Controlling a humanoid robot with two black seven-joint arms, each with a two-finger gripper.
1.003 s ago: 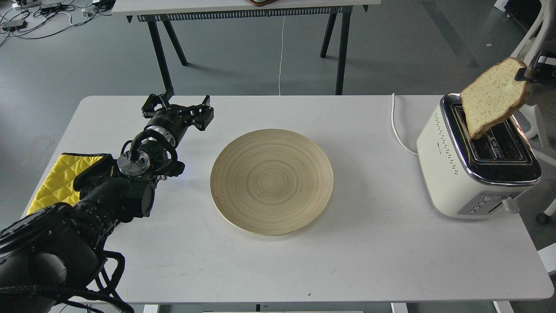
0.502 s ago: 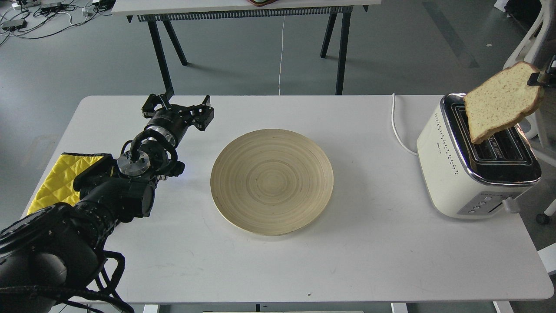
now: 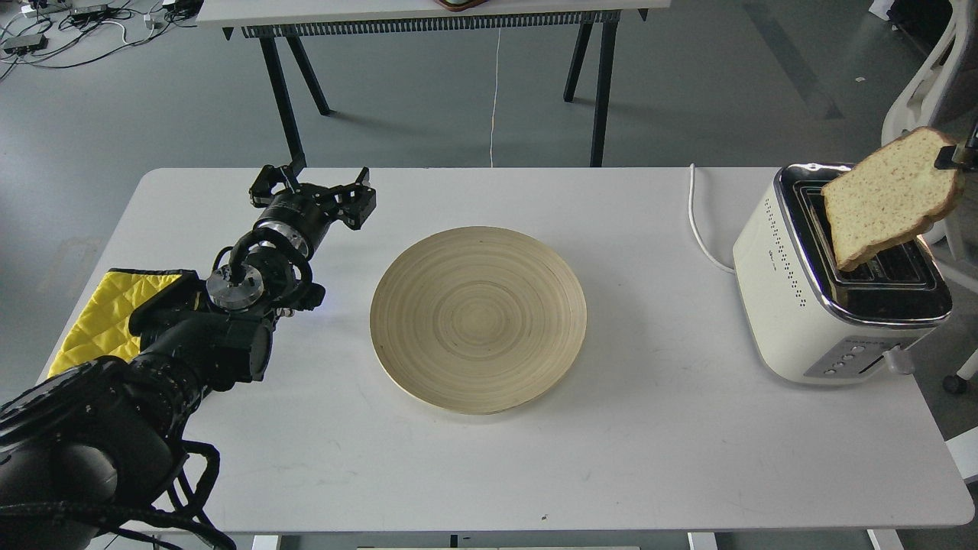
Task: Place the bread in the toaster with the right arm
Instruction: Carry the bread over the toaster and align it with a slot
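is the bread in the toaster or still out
Out. The bread hangs tilted above the toaster, its lower corner over a slot, held at its top edge by the right pincer.

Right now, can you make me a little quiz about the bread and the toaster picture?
1. True or false: the bread is already down inside a slot of the toaster.
2. What lies on the wooden plate? A) bread B) nothing C) a yellow cloth
3. Fill in: the yellow cloth lies by the ___ arm.

Key: 1 false, it hangs tilted above the toaster, pinched at its upper corner by the right gripper. 2 B. 3 left.
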